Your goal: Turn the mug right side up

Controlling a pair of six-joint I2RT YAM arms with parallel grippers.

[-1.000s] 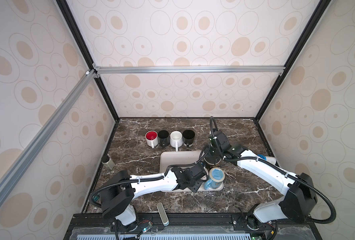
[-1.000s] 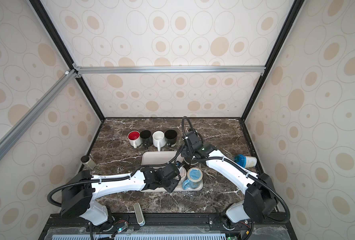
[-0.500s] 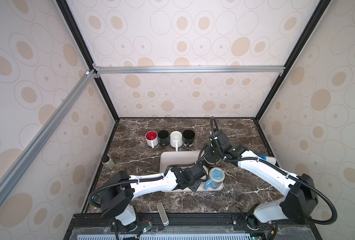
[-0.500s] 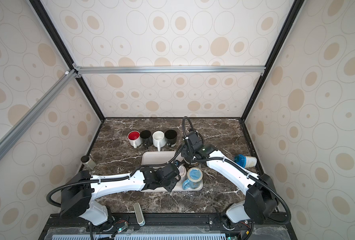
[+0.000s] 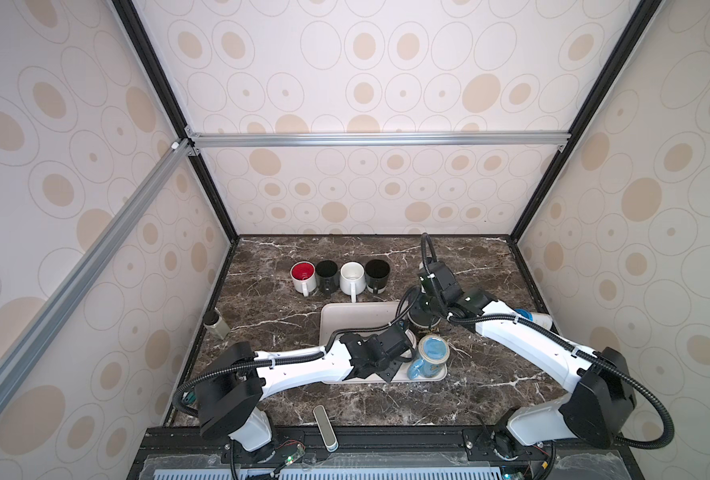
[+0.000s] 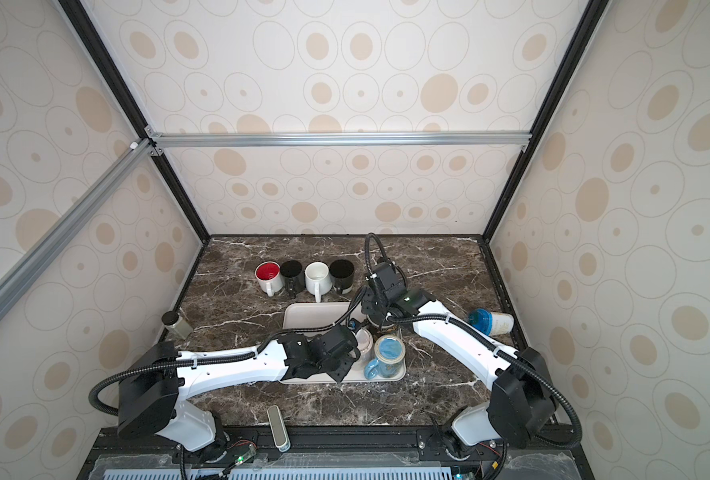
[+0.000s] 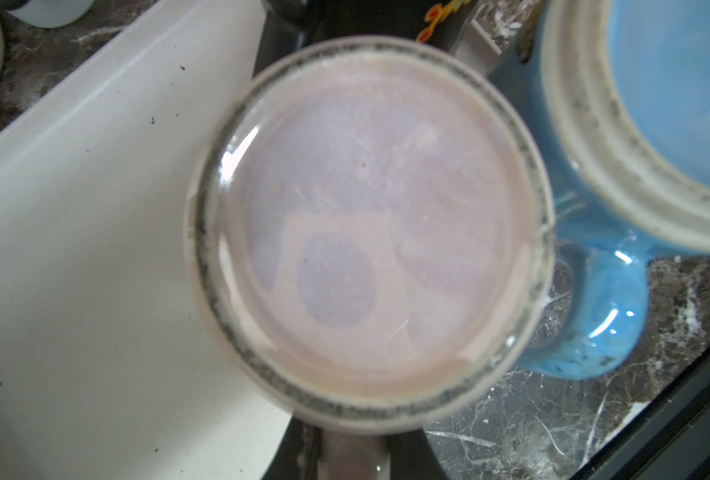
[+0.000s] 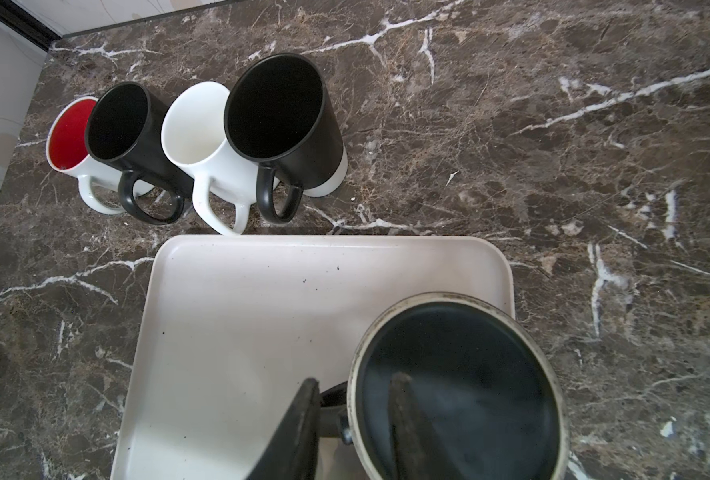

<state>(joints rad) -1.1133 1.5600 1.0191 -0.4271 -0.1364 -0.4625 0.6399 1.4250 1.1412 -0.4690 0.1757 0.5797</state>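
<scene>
Three mugs stand bottom-up on the tray (image 8: 261, 291): a pink mug (image 7: 365, 232), a blue mug (image 5: 432, 353) just beside it and a dark mug (image 8: 457, 395) behind them. I take the pink one as the mug in hand. Its long axis is upright, with its base facing the left wrist camera and its handle (image 7: 353, 457) pointing back at the left gripper (image 6: 350, 351). That gripper's fingers sit tight against either side of the handle, so it looks clamped. The left arm is plainly the nearer. Turning it probably means lifting first, then rolling about the handle line, away from the blue mug. The right gripper (image 8: 354, 379) has its fingers slightly apart, straddling the dark mug's handle side. Whether it grips, I cannot tell.
</scene>
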